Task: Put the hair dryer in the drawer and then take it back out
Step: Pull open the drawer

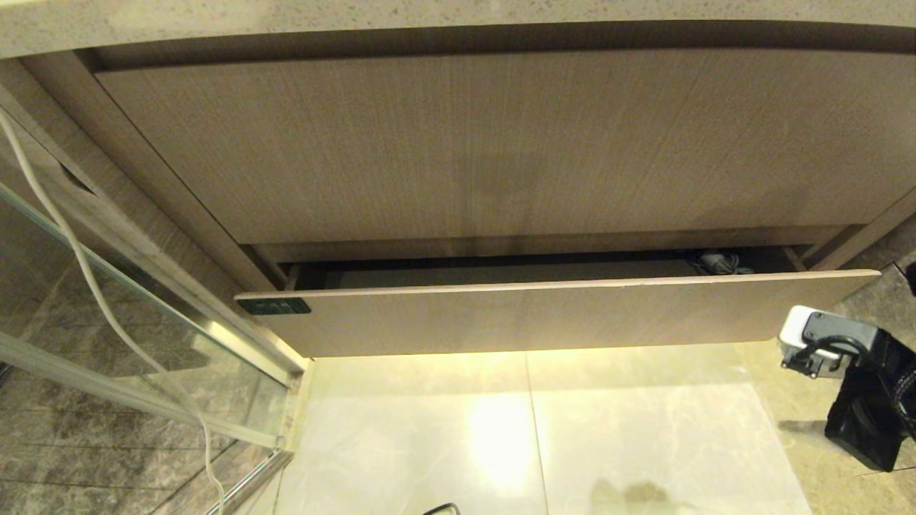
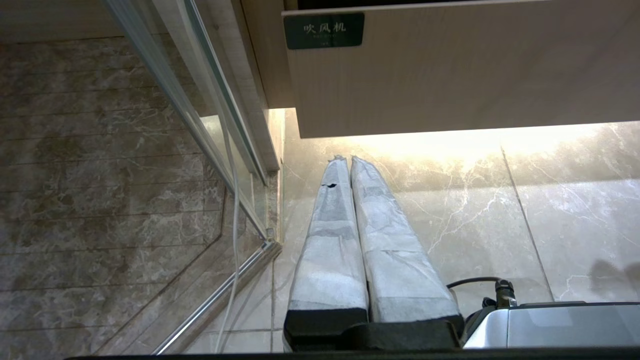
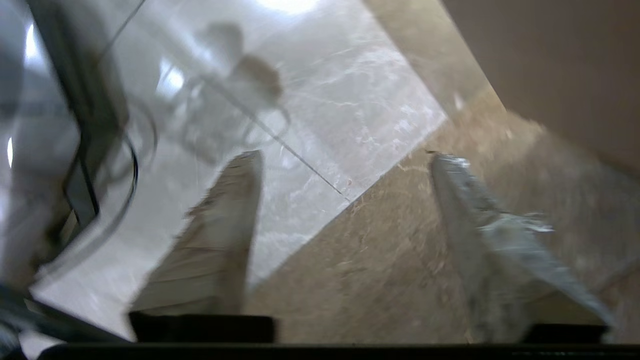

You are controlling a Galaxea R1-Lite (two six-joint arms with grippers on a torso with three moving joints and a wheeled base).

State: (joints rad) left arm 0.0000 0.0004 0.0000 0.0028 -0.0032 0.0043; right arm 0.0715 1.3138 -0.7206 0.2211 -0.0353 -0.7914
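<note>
The drawer (image 1: pixel 544 315) is pulled out a little, its low wood-grain front carrying a small dark label (image 1: pixel 274 306). In the dark gap at its right end lies a whitish bundle of cord (image 1: pixel 719 263); the rest of the hair dryer is hidden inside. My right arm (image 1: pixel 859 386) hangs low at the right, below the drawer's right corner. My right gripper (image 3: pixel 345 160) is open over the floor with nothing between its fingers. The left gripper (image 2: pixel 348 160) is shut and empty, parked below the drawer's left end (image 2: pixel 450 75).
A taller plain wood-grain panel (image 1: pixel 501 143) stands above the drawer under a stone countertop (image 1: pixel 429 21). At the left is a glass door with a metal frame (image 1: pixel 179 307) and a hanging white cord (image 1: pixel 93 286). Pale marble floor tiles (image 1: pixel 537 429) lie below.
</note>
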